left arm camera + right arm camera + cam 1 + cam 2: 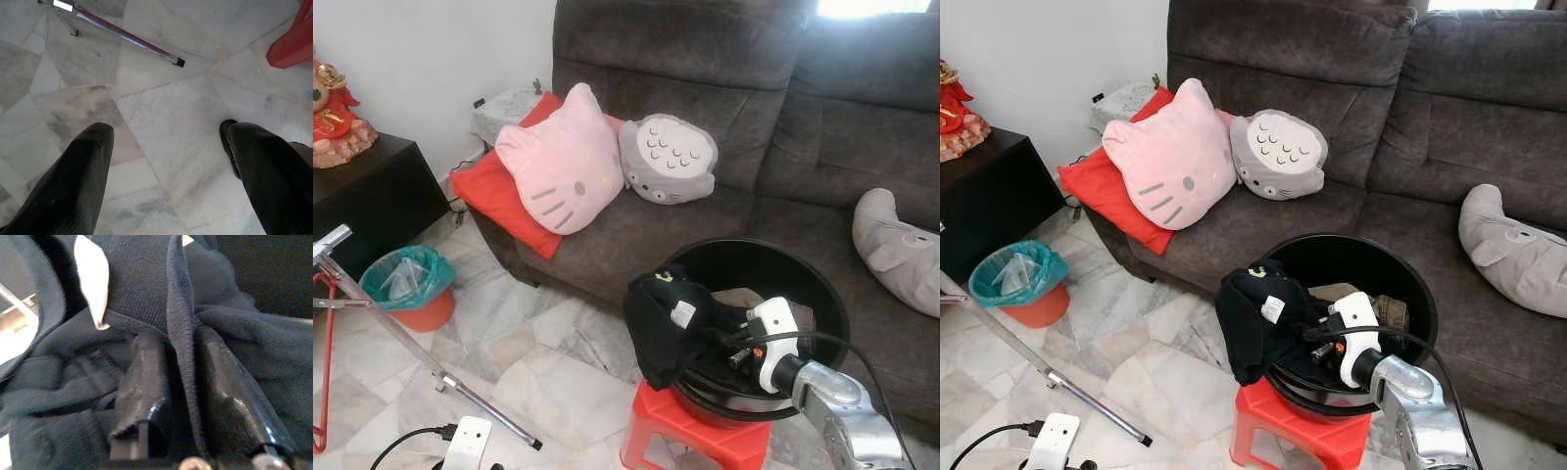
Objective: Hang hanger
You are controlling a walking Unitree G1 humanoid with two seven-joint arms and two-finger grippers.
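Marble floor lies before a dark grey sofa (724, 88). Against the sofa's front, a black basin (822, 294) sits on a red stool (685, 431). Over the basin's rim hangs a black garment (661, 323), and the right gripper (183, 382) pinches a fold of it. The left gripper (166, 147) hangs spread over the floor. Part of a red hanger can be made out at the far left.

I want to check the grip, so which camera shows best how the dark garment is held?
The right wrist view: a fold of the dark knitted garment sits pinched between the right tool's black fingers. Both eye views show it draped over the round black basket's rim, the pinch hidden.
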